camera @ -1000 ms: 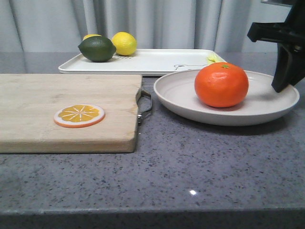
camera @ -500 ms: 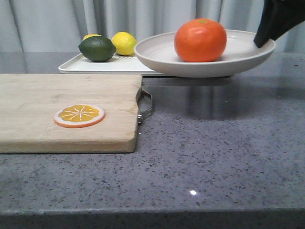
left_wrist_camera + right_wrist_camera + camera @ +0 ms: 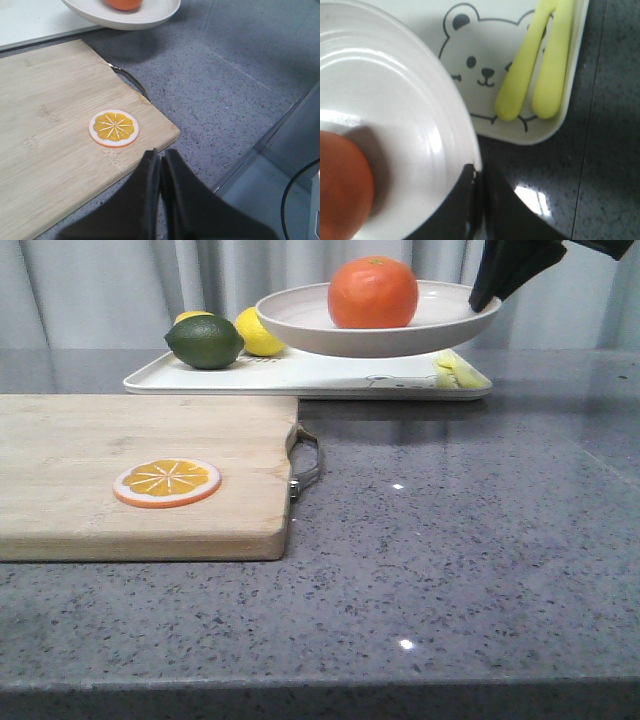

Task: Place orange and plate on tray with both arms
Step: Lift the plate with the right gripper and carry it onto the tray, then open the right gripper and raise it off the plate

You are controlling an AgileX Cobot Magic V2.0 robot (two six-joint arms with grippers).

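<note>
Plate (image 3: pixel 378 332) now farther left, above tray (image 3: pixel 330 378).

Wooden cutting board (image 3: pixel 140 465) on the grey speckled counter (image 3: pixel 450 560), metal handle (image 3: pixel 308 462) at its right end. Orange slice (image 3: pixel 166 482) lying flat on the board. Behind: dark green lime (image 3: pixel 204 341), with a lemon (image 3: pixel 254 328) beside it and a second yellow fruit (image 3: pixel 190 316) behind it. Yellow-green tongs (image 3: pixel 537 65) at far right. Grey curtain (image 3: pixel 120 285) as backdrop.
</note>
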